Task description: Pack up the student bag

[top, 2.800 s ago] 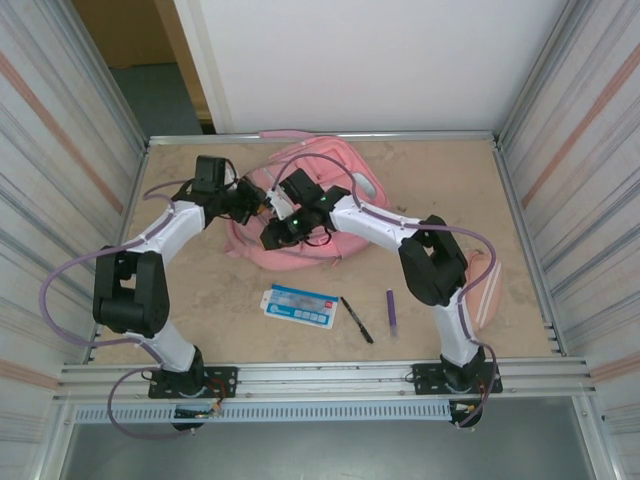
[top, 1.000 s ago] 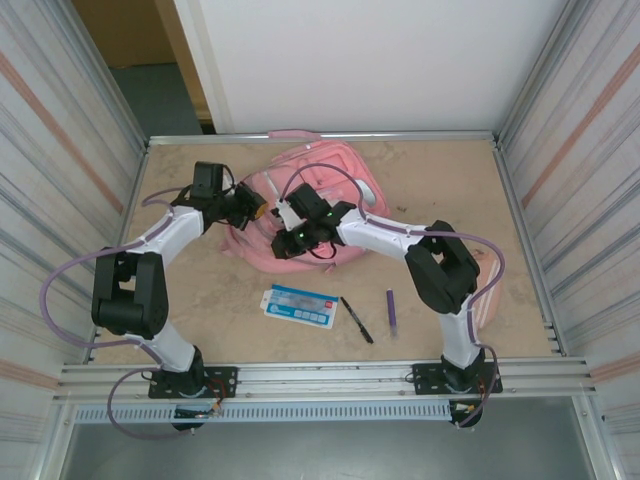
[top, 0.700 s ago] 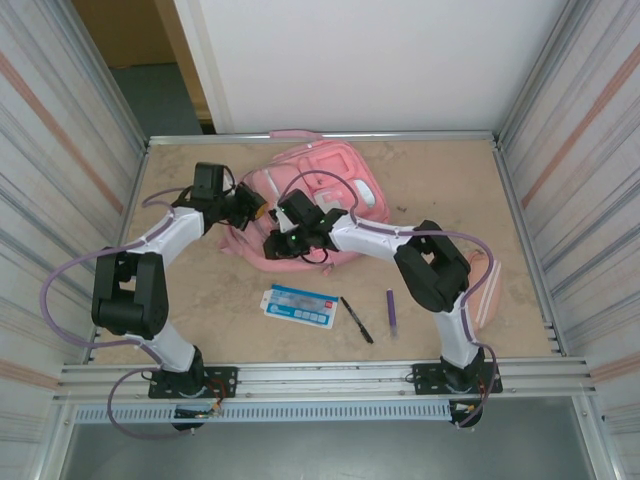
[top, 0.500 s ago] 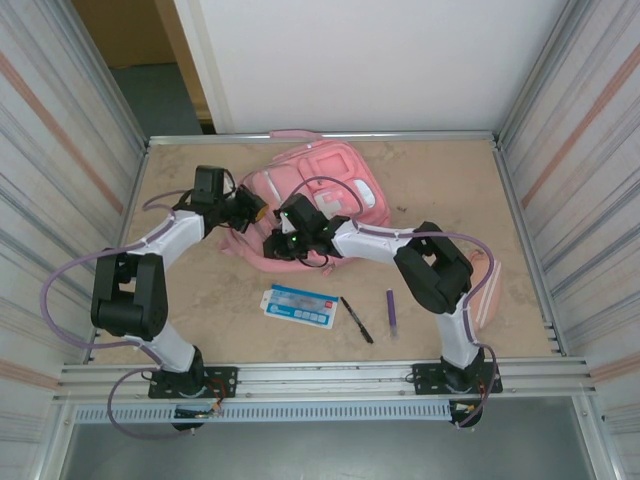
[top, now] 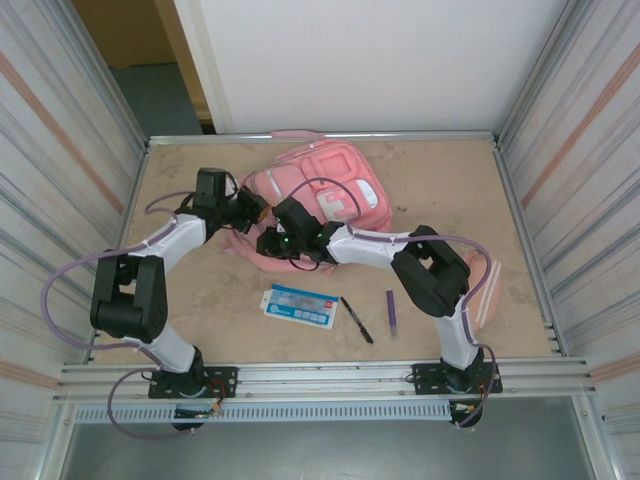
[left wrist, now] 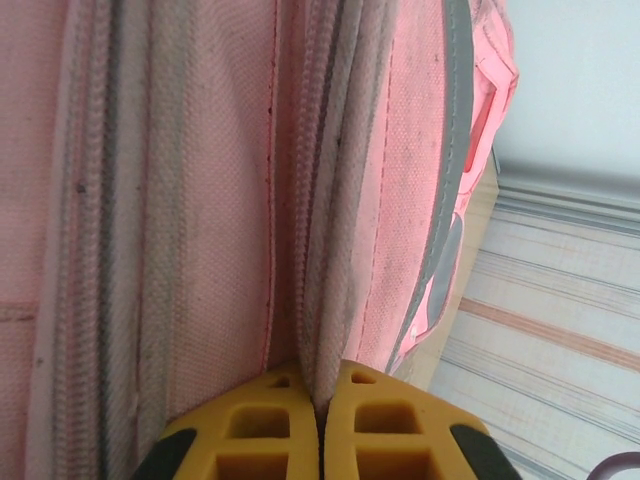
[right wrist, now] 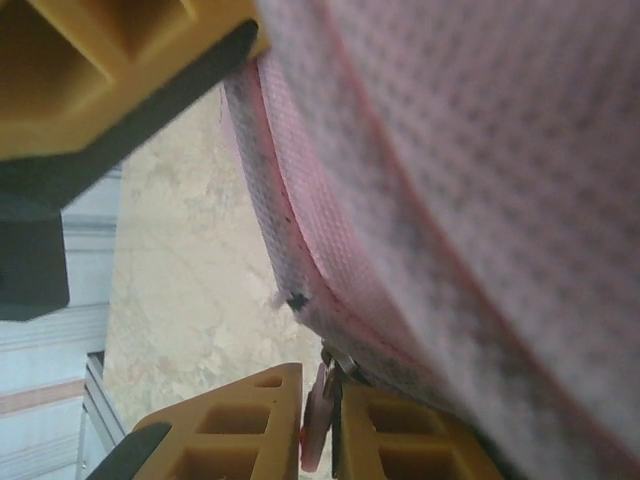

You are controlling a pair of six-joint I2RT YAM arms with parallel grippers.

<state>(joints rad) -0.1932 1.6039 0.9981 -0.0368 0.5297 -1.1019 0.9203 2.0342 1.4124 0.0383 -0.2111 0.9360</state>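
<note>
Desk: beige desk (top: pixel 200 300), large pink fabric student bag (top: pixel 340 175) at far centre.
Left claw (left wrist: pixel 320 375): clenched on bag seam.
Right claw (right wrist: pixel 320 385): part-open around pink zipper pull (right wrist: pixel 313 430).
Meaning: zip likely about to be opened; nothing packed.

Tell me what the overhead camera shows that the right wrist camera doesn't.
Overhead adds the whole layout: both arms reaching onto the student bag, plus a blue-and-white card, a black pen, a purple pen and a pink pouch lying on the table. The right wrist view adds the close detail: the right hand's part-open fingers around a pink zipper pull at the bag's edge. Both show pink bag fabric and the tan tabletop.
</note>
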